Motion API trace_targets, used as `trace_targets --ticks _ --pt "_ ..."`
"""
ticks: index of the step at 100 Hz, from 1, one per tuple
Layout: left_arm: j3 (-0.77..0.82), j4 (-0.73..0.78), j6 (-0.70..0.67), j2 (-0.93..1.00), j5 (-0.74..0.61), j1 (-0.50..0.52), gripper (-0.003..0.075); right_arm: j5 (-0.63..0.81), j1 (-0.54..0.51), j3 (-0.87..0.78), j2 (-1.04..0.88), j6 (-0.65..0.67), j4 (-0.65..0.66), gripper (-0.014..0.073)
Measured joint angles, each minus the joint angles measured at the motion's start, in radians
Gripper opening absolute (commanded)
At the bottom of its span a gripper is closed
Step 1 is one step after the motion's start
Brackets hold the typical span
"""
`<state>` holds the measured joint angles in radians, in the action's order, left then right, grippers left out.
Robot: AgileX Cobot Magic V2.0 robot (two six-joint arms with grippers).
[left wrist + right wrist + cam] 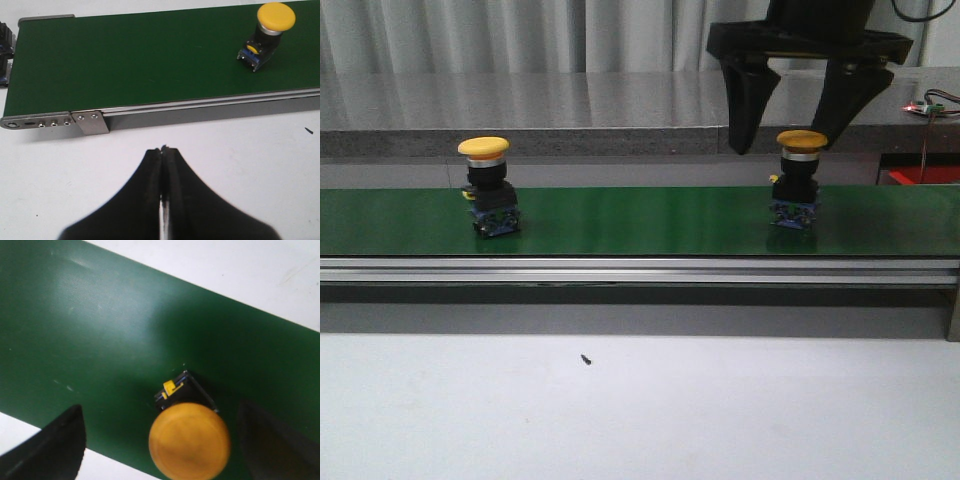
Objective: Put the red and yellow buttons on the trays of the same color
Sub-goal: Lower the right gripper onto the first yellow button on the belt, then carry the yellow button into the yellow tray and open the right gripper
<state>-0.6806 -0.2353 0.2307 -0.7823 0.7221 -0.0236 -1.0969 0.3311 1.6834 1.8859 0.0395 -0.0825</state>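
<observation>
Closed left gripper hovers over white table; right gripper, jaws wide, straddles yellow button on green belt, not touching.

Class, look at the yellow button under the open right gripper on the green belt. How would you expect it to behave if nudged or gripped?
The yellow button looks top-heavy: a wide cap on a narrower body, so a sideways nudge might tip it. It appears rigid, probably safe to squeeze. The right gripper may slip on the domed cap.
</observation>
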Motion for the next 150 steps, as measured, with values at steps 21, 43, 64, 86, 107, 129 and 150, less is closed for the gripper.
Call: trace_targets --ticks 21,43,64,86,107,129,150 --pt "0.0 0.0 0.0 0.0 0.0 0.0 -0.002 -0.004 -0.027 0.002 0.036 0.0 0.0 0.055" --pt "0.0 0.0 0.0 0.0 0.0 0.0 -0.002 -0.033 -0.04 0.002 0.055 0.007 0.024 0.0304" --pt "0.0 0.0 0.0 0.0 0.0 0.0 -0.002 -0.043 -0.041 0.002 0.057 0.008 0.03 0.0289" --pt "0.0 0.0 0.0 0.0 0.0 0.0 -0.002 -0.055 -0.042 0.002 0.022 0.008 0.032 0.0289" --pt "0.0 0.0 0.0 0.0 0.0 0.0 -0.002 -0.098 -0.091 0.002 -0.055 0.01 0.046 0.0289" --pt "0.0 0.0 0.0 0.0 0.0 0.0 -0.002 -0.12 -0.184 -0.012 -0.13 0.01 0.075 0.0289" --pt "0.0 0.0 0.0 0.0 0.0 0.0 -0.002 -0.12 -0.322 -0.101 -0.202 0.01 0.083 0.0289"
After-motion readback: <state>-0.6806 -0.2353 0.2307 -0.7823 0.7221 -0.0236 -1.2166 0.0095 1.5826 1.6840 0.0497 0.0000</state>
